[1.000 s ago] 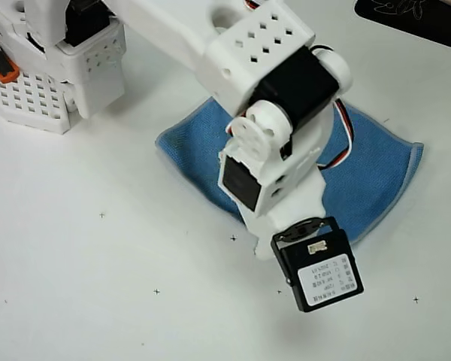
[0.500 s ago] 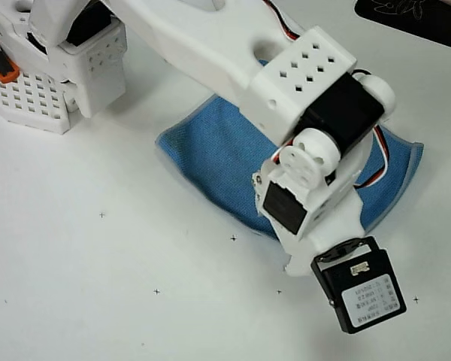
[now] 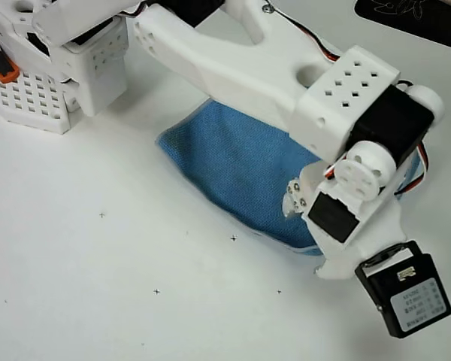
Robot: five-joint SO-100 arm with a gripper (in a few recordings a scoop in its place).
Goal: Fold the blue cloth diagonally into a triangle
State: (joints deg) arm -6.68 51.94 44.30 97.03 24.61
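Blue cloth lies long from upper left to lower right on white table; gripper grip unclear.

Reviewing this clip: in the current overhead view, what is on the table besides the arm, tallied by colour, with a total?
Blue: 1, the medium-blue microfibre cloth, lying partly under the arm.
Black: 1, a flat black item cut off by the top right edge; what it is cannot be told.
Total: 2.
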